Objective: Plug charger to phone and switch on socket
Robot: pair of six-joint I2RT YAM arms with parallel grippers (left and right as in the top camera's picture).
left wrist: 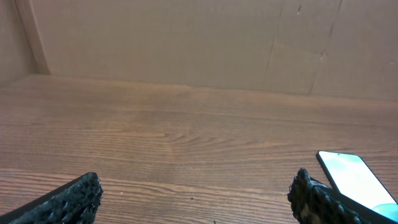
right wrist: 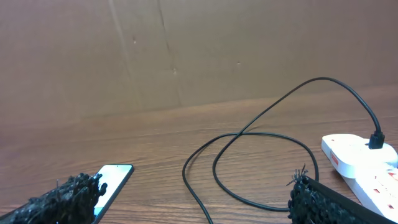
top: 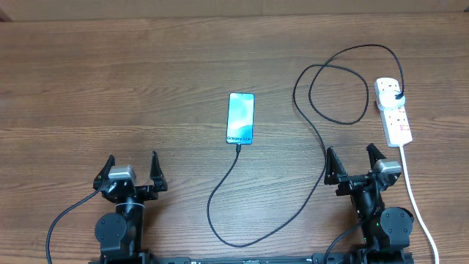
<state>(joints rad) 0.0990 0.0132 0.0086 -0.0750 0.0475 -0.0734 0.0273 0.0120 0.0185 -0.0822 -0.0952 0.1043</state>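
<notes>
The phone (top: 240,118) lies mid-table with its light blue screen up; it also shows in the left wrist view (left wrist: 356,180) and the right wrist view (right wrist: 111,180). The charger cable (top: 315,139) runs from the phone's near end, loops over the table and ends in a black plug (top: 398,95) seated in a white adapter on the white socket strip (top: 393,111); the loop shows in the right wrist view (right wrist: 249,155). My left gripper (top: 132,170) is open and empty near the front left. My right gripper (top: 353,163) is open and empty, in front of the strip.
The strip's white cord (top: 418,205) runs toward the front right edge, beside my right arm. A brown cardboard wall (left wrist: 199,43) stands behind the table.
</notes>
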